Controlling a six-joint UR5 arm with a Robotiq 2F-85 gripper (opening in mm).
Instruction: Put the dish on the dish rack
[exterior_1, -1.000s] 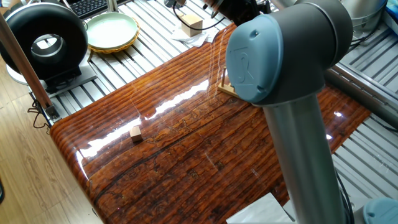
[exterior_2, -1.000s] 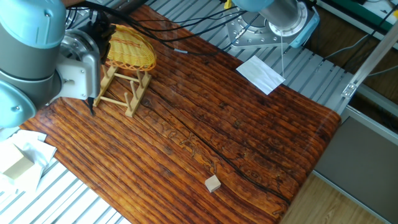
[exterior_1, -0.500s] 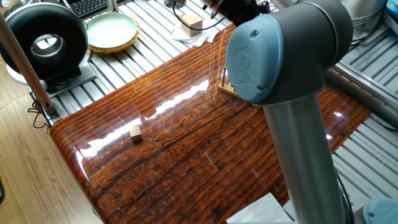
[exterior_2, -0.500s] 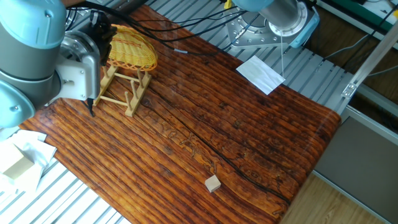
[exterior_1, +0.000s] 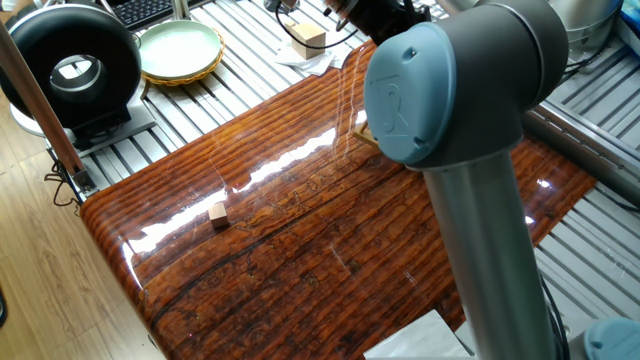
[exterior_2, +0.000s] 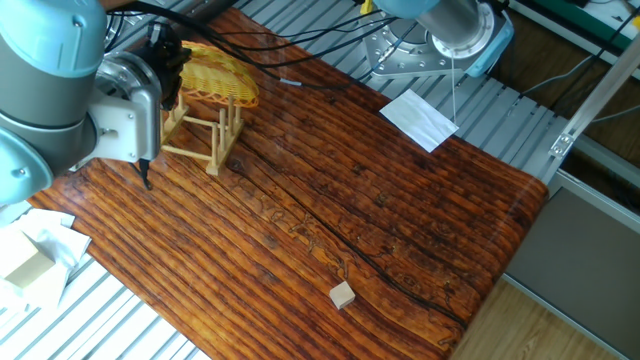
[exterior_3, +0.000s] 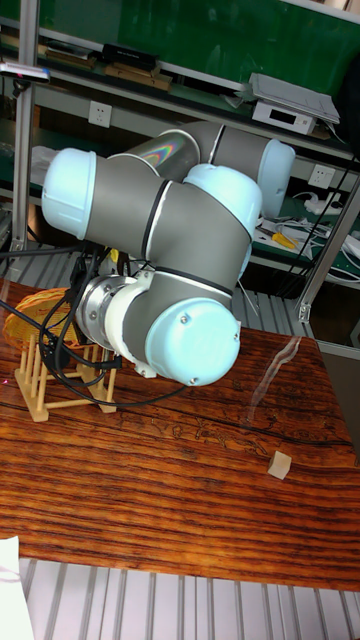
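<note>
The dish (exterior_2: 220, 80), a golden wicker oval, is tilted over the pegs of the light-wood dish rack (exterior_2: 198, 135) at the table's far left corner. My gripper (exterior_2: 168, 62) is at the dish's left rim, and its black fingers appear shut on that rim, though the wrist hides most of them. In the tall fixed view the dish (exterior_3: 33, 312) leans over the dish rack (exterior_3: 62, 378) behind the arm, and the gripper is hidden. The one fixed view shows part of the gripper but not the dish, because the arm's elbow blocks it.
A small wooden cube (exterior_2: 343, 295) lies near the table's front edge. White paper (exterior_2: 420, 118) sits at the back. A pale green plate (exterior_1: 180, 50) and a black round device (exterior_1: 75, 65) rest off the table. A block on tissue (exterior_2: 30, 265) lies left.
The dish has shifted a little to the right with the gripper, and the rack has moved with it, its base slid or tipped slightly.
</note>
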